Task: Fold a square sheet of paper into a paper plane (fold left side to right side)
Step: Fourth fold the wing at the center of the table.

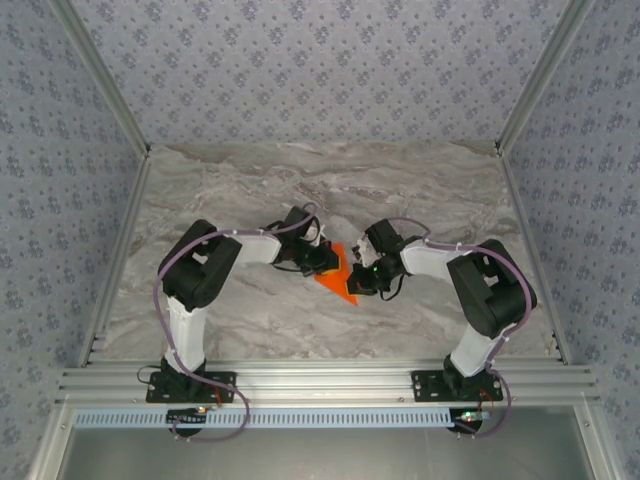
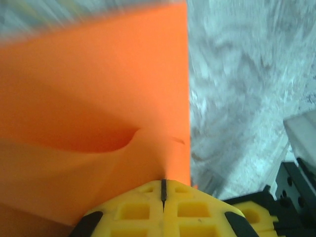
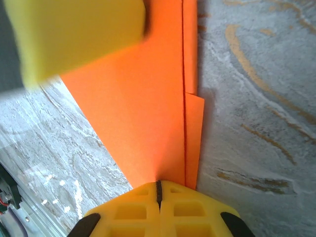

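**On the marble desk (image 1: 250, 320), two hands closed on one orange sheet**

At the near edge of the desk runs one aluminium rail (image 1: 330, 380). Two arm bases are bolted on it, the left base (image 1: 190, 385) and the right base (image 1: 455, 383). From there both arms bend inward and meet near the middle of the desk.

There is one sheet of paper (image 1: 338, 285), bright orange and plain. It is no longer a flat square. From above it looks like a small pointed shape, and it lies between the two hands.

The left hand (image 1: 326, 258) is closed. In the left wrist view its yellow fingers (image 2: 143, 210) are pressed together with only a thin line between them, and the edge of the sheet (image 2: 98, 98) goes into this line. Just in front of the fingers the paper rises in a soft curved bulge.

The right hand (image 1: 360, 280) is closed too. In the right wrist view its fingers (image 3: 133, 212) meet at a thin seam, and the sheet (image 3: 143, 108) goes into it. Here the paper shows layers: a narrow strip lies along the right edge with a small step in it. The left hand's blurred yellow fingers stand over the far part of the sheet.

Beyond the hands the grey veined desk continues to the patterned wall (image 1: 320, 60).
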`<move>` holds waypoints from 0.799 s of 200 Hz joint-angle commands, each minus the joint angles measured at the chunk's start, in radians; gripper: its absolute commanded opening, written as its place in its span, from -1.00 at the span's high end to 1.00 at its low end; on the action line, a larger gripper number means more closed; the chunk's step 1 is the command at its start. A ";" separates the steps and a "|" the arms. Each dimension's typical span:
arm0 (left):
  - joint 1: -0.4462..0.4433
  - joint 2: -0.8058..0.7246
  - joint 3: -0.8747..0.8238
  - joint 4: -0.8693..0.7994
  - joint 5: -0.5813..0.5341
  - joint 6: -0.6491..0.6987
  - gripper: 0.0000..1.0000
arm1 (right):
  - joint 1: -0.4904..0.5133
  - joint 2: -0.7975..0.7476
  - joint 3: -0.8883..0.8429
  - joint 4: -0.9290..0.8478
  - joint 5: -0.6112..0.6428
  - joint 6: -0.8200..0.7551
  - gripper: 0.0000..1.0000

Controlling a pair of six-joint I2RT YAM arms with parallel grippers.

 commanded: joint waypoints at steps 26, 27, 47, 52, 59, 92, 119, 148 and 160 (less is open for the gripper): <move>0.095 0.063 0.092 -0.118 -0.123 0.142 1.00 | -0.009 0.056 -0.059 -0.189 0.228 -0.021 1.00; 0.097 0.063 0.093 -0.118 -0.123 0.142 1.00 | -0.009 0.055 -0.059 -0.190 0.228 -0.021 1.00; 0.130 0.085 0.133 -0.139 -0.119 0.171 1.00 | -0.008 0.053 -0.062 -0.192 0.228 -0.021 1.00; 0.136 0.089 0.145 -0.144 -0.119 0.179 1.00 | -0.007 0.053 -0.061 -0.194 0.228 -0.020 1.00; 0.147 0.097 0.158 -0.152 -0.119 0.189 1.00 | -0.007 0.052 -0.062 -0.192 0.226 -0.021 1.00; 0.190 0.125 0.209 -0.168 -0.103 0.227 1.00 | -0.006 0.044 -0.069 -0.180 0.210 -0.018 1.00; 0.215 0.130 0.243 -0.172 -0.072 0.240 0.98 | -0.002 0.029 -0.079 -0.127 0.168 -0.012 1.00; 0.234 0.072 0.262 -0.185 -0.042 0.248 0.80 | -0.001 0.011 -0.070 -0.034 0.083 0.009 1.00; 0.244 0.027 0.257 -0.189 -0.039 0.245 0.70 | 0.000 0.001 -0.055 0.001 0.051 0.017 1.00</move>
